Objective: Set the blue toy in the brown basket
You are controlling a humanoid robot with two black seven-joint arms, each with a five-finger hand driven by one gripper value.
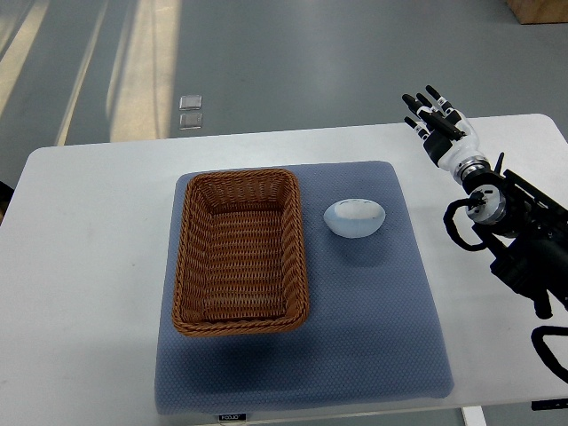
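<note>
A pale blue, egg-shaped toy (354, 217) lies on the blue-grey mat (355, 319), just right of the brown wicker basket (189, 266). The basket is rectangular and holds nothing. My right hand (432, 113) hovers over the table's far right corner, well above and to the right of the toy, with its black fingers stretched out and holding nothing. Its arm (515, 231) runs in from the right edge. My left arm does not show.
The mat covers the middle of a white table (89, 266). Grey floor lies beyond the far edge, with two small square floor plates (190, 112) on it. A brown box corner (540, 9) sits at the top right.
</note>
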